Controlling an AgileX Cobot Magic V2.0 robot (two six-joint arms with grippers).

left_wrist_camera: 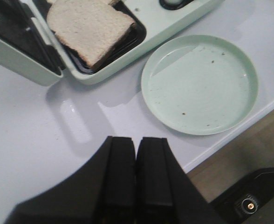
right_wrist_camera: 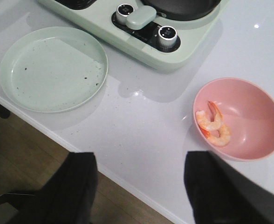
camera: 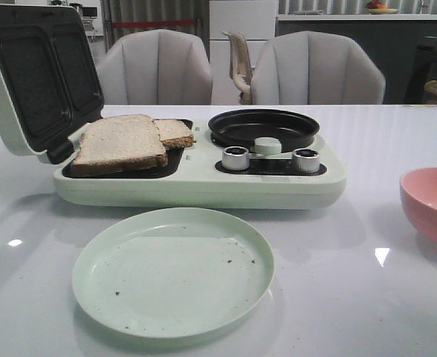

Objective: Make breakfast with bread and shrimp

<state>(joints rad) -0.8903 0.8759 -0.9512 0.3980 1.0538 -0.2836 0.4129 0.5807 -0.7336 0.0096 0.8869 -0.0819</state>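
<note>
Shrimp (right_wrist_camera: 214, 123) lies in pink bowl (right_wrist_camera: 249, 98), apart from the spread right gripper (right_wrist_camera: 139, 186)

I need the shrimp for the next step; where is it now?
The shrimp lies inside the pink bowl, seen in the right wrist view. That bowl stands on the table's right side, right of the breakfast maker.

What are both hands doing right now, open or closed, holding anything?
Left hand: closed, holding nothing.
Right hand: open, holding nothing.
</note>
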